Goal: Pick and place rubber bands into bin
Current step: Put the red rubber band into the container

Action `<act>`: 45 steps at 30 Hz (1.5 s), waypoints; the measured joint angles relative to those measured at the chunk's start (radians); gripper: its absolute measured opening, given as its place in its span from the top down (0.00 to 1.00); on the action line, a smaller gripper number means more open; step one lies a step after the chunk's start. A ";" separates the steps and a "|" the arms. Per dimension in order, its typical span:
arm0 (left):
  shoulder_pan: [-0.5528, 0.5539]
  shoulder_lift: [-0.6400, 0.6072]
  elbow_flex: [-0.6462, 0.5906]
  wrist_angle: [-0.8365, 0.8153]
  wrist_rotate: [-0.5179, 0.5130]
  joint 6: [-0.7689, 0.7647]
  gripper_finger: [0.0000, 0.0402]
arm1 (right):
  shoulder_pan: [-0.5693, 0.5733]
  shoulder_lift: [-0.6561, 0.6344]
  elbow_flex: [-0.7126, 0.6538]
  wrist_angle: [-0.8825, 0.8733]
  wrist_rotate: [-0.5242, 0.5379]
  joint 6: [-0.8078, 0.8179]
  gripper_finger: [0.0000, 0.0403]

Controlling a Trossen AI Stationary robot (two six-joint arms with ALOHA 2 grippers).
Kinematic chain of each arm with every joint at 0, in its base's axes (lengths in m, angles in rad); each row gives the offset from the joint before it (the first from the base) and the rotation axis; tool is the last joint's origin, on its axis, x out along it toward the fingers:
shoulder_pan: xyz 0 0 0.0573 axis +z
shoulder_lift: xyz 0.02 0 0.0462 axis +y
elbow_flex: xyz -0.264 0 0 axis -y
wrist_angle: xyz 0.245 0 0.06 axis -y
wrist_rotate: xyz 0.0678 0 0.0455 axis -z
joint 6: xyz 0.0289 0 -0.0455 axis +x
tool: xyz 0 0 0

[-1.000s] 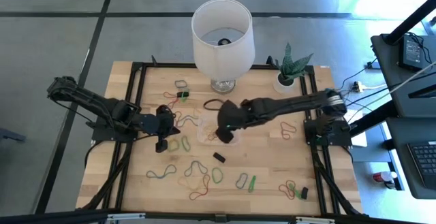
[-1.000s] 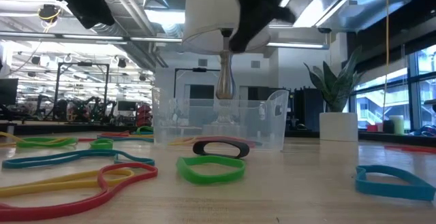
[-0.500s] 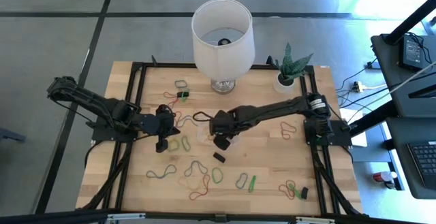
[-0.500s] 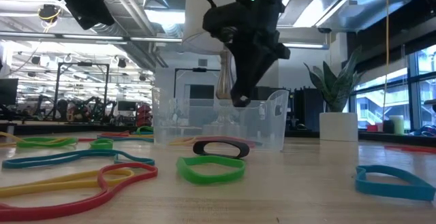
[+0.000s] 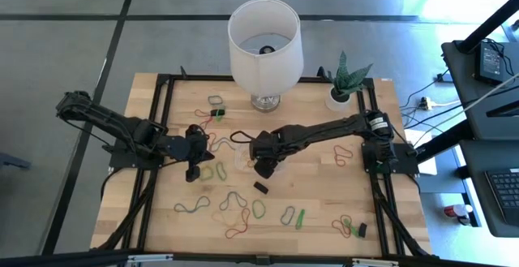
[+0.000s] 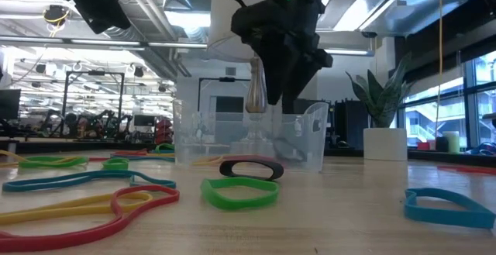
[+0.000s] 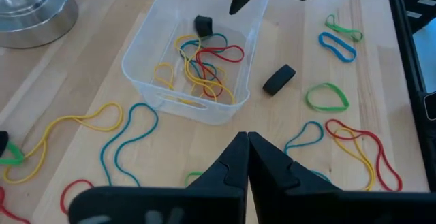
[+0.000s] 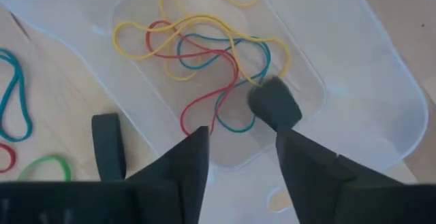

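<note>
The bin [image 8: 225,67], a clear tub at the table's middle, holds yellow, red and blue rubber bands and a black band [image 8: 274,105] that lies on its floor. My right gripper [image 8: 242,157] hangs open just above the bin [image 6: 248,139], fingers pointing down, with nothing between them. Left of the bin, my left gripper [image 7: 246,150] is shut and holds nothing. More rubber bands lie flat on the wood, among them a black one [image 7: 279,79] and a green one [image 7: 327,97] near the bin.
A white lamp [image 5: 264,40] stands just beyond the bin, and a potted plant [image 5: 345,80] at the far right. Loose bands [image 5: 235,206] are strewn over the near half of the table and at the far left [image 5: 215,105].
My right gripper has come down over the bin and opened. The black band it let go now lies on the bin's floor among the others.
</note>
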State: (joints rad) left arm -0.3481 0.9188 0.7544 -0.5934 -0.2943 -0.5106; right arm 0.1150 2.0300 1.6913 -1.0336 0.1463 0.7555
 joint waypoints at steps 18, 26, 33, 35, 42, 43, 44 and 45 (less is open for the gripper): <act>0.000 0.000 0.000 -0.004 0.000 0.000 1.00 | 0.069 -0.175 -0.015 -0.044 0.055 -0.004 0.80; 0.000 0.000 0.000 -0.001 0.005 0.050 1.00 | 0.214 -0.433 -0.204 -0.020 0.182 0.119 0.98; 0.001 0.021 0.003 -0.002 -0.011 -0.022 1.00 | 0.354 -0.656 -0.586 0.207 0.200 0.326 0.98; 0.002 0.037 0.013 -0.011 -0.025 -0.062 1.00 | 0.376 -0.706 -0.687 0.258 0.200 0.386 0.99; 0.086 0.076 0.046 -0.009 -0.045 -0.187 0.99 | 0.414 -0.850 -0.955 0.410 0.200 0.457 0.97; 0.109 0.079 0.047 -0.008 -0.040 -0.218 0.99 | 0.416 -0.871 -0.985 0.442 0.196 0.432 0.97; 0.132 0.082 0.047 -0.010 -0.029 -0.245 0.99 | 0.416 -0.892 -1.013 0.471 0.186 0.406 0.98; 0.155 0.086 0.047 -0.012 -0.019 -0.265 0.99 | 0.416 -0.912 -1.041 0.502 0.175 0.375 0.98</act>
State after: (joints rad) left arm -0.1935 1.0049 0.8017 -0.6057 -0.3131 -0.7754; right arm 0.5308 1.1179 0.6508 -0.5319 0.3212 1.1301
